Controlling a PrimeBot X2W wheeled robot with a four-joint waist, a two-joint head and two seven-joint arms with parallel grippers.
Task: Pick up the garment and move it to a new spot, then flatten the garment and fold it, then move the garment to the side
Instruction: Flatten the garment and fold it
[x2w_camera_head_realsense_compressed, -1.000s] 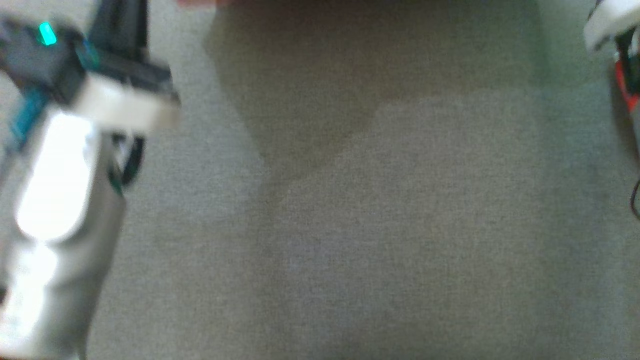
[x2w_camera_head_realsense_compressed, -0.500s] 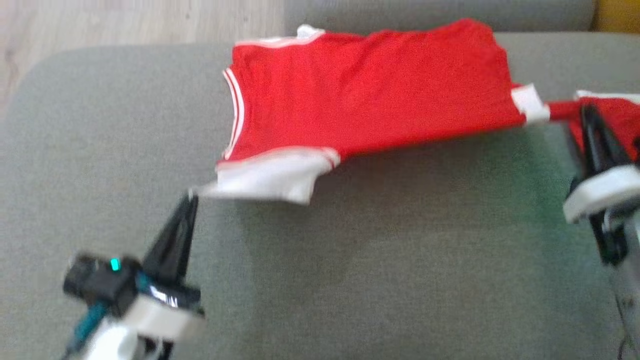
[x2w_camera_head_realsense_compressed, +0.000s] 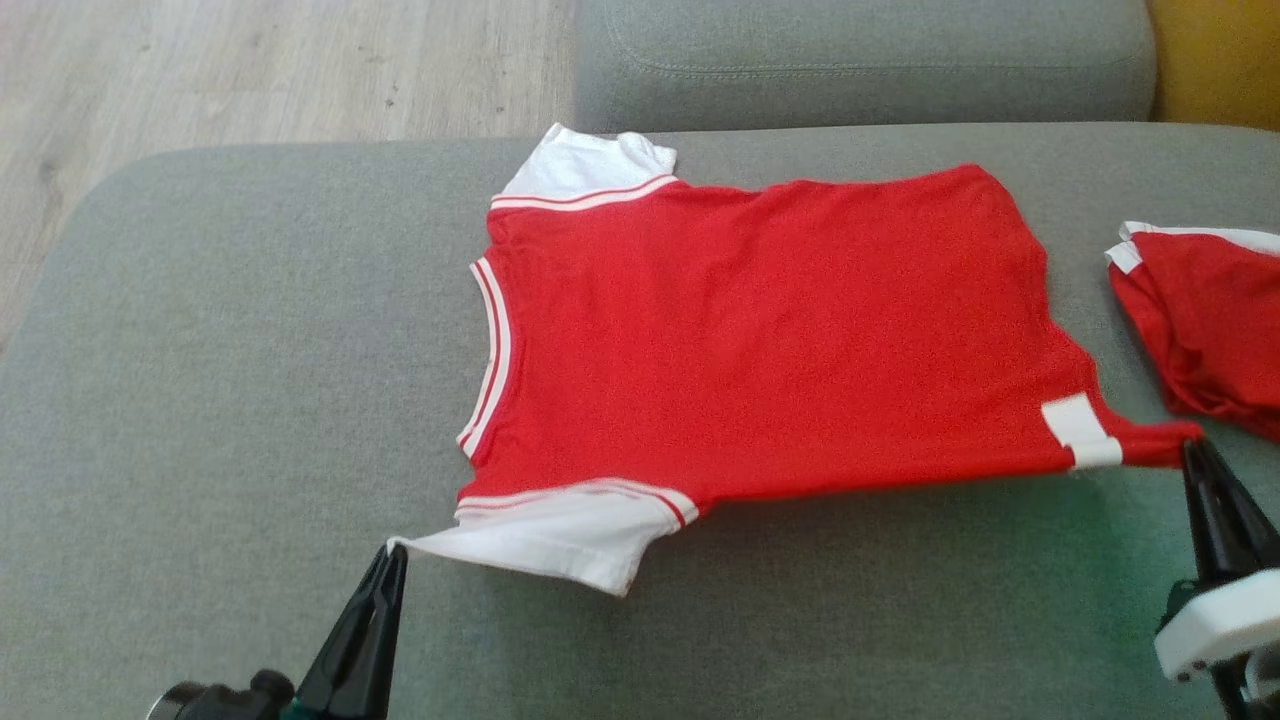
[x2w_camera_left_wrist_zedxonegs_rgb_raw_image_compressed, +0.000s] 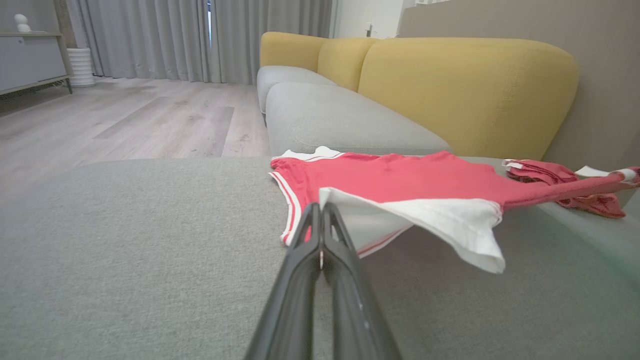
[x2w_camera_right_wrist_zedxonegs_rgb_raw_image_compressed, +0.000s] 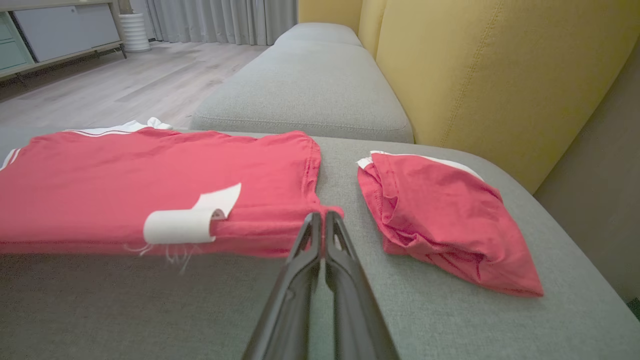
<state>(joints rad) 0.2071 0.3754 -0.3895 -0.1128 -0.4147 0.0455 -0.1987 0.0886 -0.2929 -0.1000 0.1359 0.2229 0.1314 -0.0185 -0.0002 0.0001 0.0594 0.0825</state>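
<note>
Since half a second ago our head camera has swung, so the whole picture has shifted, while both claws pinch the same corners as then. Our red T-shirt (x2w_camera_head_realsense_compressed: 760, 330) is spread on the grey sofa cushion (x2w_camera_head_realsense_compressed: 200, 350), its far edge lying on the fabric and its near edge raised just off it between our two grips. Its long axis runs across us, collar to our left and hem to our right, and the whole shirt lies ahead of both claws. Our left claw (x2w_camera_head_realsense_compressed: 392, 560) is closed tight on the tip of the near white sleeve (x2w_camera_head_realsense_compressed: 560, 535). Our right claw (x2w_camera_head_realsense_compressed: 1192, 455) is closed tight on the near hem corner, just beside the white label (x2w_camera_head_realsense_compressed: 1080, 430). Each arm already has its nearer end, so folding the near edge over onto the shirt looks like our coming move. We count one spread T-shirt with two white sleeves, one bunched red garment (x2w_camera_head_realsense_compressed: 1210, 320) near its hem but apart, and two claws. Beyond stand the yellow backrest (x2w_camera_left_wrist_zedxonegs_rgb_raw_image_compressed: 465, 90) and the wooden floor (x2w_camera_head_realsense_compressed: 250, 70).
</note>
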